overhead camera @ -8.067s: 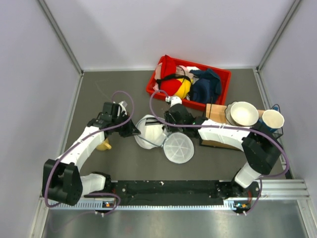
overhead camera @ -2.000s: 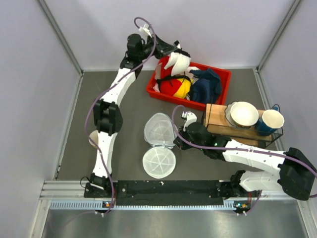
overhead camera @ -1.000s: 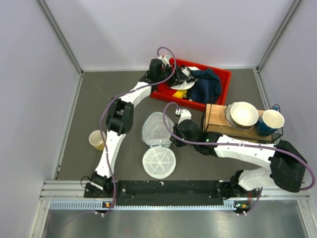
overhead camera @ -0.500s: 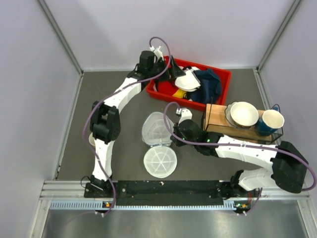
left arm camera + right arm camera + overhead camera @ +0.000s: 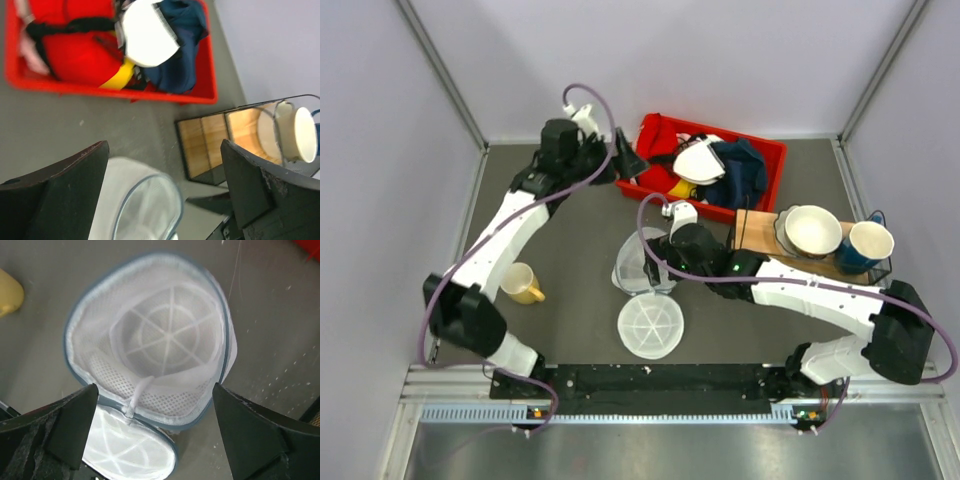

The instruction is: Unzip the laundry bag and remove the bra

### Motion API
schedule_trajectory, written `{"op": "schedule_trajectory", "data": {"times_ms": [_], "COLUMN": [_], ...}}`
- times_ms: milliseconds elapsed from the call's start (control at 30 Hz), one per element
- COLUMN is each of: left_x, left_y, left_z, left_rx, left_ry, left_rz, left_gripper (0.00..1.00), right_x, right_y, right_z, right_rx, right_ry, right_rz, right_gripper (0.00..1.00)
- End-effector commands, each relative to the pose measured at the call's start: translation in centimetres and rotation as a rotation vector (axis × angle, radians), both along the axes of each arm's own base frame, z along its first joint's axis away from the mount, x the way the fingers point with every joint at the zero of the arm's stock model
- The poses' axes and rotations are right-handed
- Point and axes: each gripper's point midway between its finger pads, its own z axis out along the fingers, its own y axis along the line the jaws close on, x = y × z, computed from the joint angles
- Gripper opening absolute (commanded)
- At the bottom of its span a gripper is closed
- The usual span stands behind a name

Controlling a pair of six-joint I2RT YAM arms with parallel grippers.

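The laundry bag lies unzipped on the table, one dome half flat, the other tipped up behind it. In the right wrist view its mesh inside holds nothing. My right gripper hangs open just over the raised half, touching nothing. The bra rests in the red bin, pale cup lining facing up with dark trim. My left gripper is open and empty, just outside the bin's left end.
The red bin also holds a red and yellow garment and a navy cloth. To the right stand a wooden box, a white bowl and a blue cup. A yellow mug sits at left.
My left gripper let go of the bra in the bin and drew back to the left. My right gripper opened off the bag's rim, and the bag shifted slightly right.
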Motion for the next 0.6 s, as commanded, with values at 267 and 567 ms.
{"op": "schedule_trajectory", "data": {"times_ms": [267,567], "left_x": [-9.8,-12.9], "left_y": [9.4,15.2], "left_z": [-2.1,-4.6], "left_rx": [0.177,0.323], "left_ry": [0.013,0.024], "left_rz": [0.194,0.404], "left_gripper": [0.99,0.99], "right_x": [3.9,3.8], "right_y": [-0.5,-0.4], "right_z": [11.7,10.2], "right_rx": [-0.098,-0.136], "right_ry": [-0.242,-0.2], "right_rz": [-0.061,-0.061], "right_gripper": [0.99,0.99]}}
